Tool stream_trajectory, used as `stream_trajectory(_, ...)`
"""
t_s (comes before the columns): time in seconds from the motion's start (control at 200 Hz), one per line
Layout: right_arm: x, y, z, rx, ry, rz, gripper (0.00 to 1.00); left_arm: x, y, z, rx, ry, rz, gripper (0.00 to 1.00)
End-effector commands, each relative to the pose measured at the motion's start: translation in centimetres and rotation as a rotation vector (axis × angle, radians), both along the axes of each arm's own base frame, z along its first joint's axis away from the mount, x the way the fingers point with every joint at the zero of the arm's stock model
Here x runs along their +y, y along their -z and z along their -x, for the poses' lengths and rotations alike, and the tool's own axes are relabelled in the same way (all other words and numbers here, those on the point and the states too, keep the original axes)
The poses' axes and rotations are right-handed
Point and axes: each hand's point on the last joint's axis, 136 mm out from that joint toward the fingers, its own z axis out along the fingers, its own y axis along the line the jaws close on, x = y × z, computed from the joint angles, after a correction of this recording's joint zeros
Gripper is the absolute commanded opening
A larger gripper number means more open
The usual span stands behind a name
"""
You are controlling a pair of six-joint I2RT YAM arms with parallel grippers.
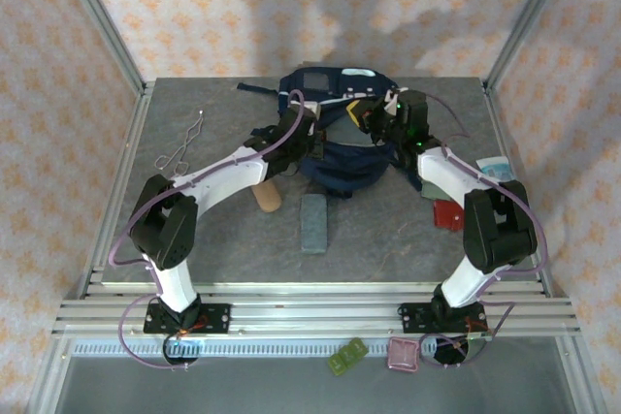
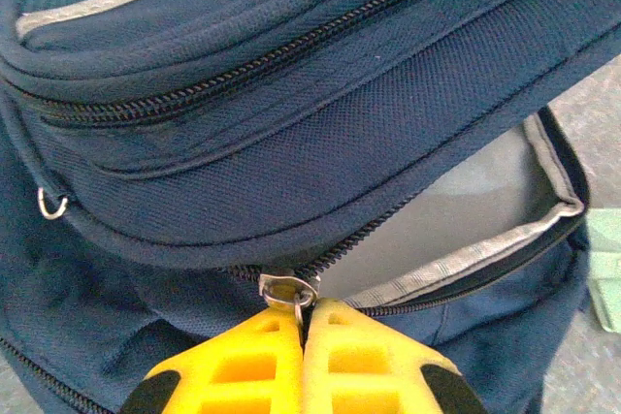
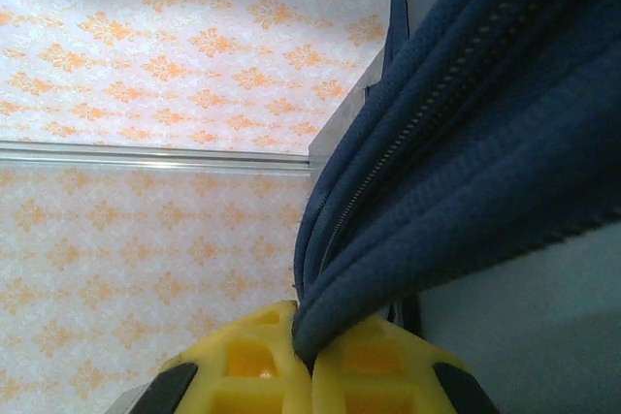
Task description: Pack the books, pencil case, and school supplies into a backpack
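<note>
a: grey bench (image 1: 388,239), what lies nearest?
b: grey-blue case (image 1: 314,222), tan case (image 1: 267,200) just beside.
a: further back?
b: mid-bench, left end effector (image 2: 303,309) pinches the zipper pull (image 2: 288,289) of the backpack (image 2: 291,143); right end effector (image 3: 310,336) clamps its fabric edge.

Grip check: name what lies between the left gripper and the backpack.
The metal zipper pull, pinched by the left gripper just below the backpack; seen in the left wrist view.

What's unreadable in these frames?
- Backpack contents: top view, both arms cover the opening; left wrist view, flap hides all past the grey lining.
- Zipper pull tab: left wrist view, buried between left gripper fingers.
- Red item: top view, too small to identify.
- Tan case: top view, far end under left arm.
</note>
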Motion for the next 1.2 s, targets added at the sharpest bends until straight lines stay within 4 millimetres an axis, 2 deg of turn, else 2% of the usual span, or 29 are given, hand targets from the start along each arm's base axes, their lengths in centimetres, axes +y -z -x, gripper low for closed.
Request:
stream_trajectory(0.0,-0.5,-5.2,0.4,-0.166,0.008,-0.045,0.0,-2.0,-2.5,1.0,-0.006,0.15,0.083,0.0)
stream_trajectory(0.12,-0.4,-4.3,0.6,-0.147,0.003,-0.04,0.0,-2.7,-2.8,0.7,0.011,0.19,0.084,0.0)
stream_trajectory(0.27,-0.1,-3.3,0.8,-0.125,-0.006,-0.037,0.0,-4.6,-4.0,1.0,0.051,0.272,0.174,0.0)
stream_trajectory(0.395,-0.1,-2.7,0.7,-0.113,-0.009,-0.029,0.0,-4.9,-4.5,1.2,0.117,0.295,0.225,0.0)
stream_trajectory(0.511,0.0,-2.5,0.6,-0.105,-0.018,-0.011,0.0,-4.1,-3.6,1.4,0.177,0.303,0.153,0.0)
stream_trajectory(0.741,-0.1,-2.4,0.4,-0.102,-0.015,0.001,0.0,1.1,0.3,1.5,0.185,0.2,-0.209,0.0)
stream_trajectory(0.821,0.1,-2.4,0.4,-0.1,-0.018,-0.002,0.0,1.1,0.5,1.5,0.157,0.196,-0.22,0.0)
stream_trajectory(0.876,0.0,-2.4,0.3,-0.098,-0.014,-0.004,0.0,1.2,0.4,1.3,0.131,0.18,-0.207,0.11)
stream_trajectory(0.971,0.0,-2.7,0.4,-0.104,-0.012,-0.006,0.0,1.0,0.0,0.7,0.075,0.154,-0.176,0.25)
stream_trajectory(1.196,-0.1,-2.7,0.5,-0.103,-0.007,0.005,0.0,0.2,-0.3,0.6,0.002,0.172,-0.104,0.25)
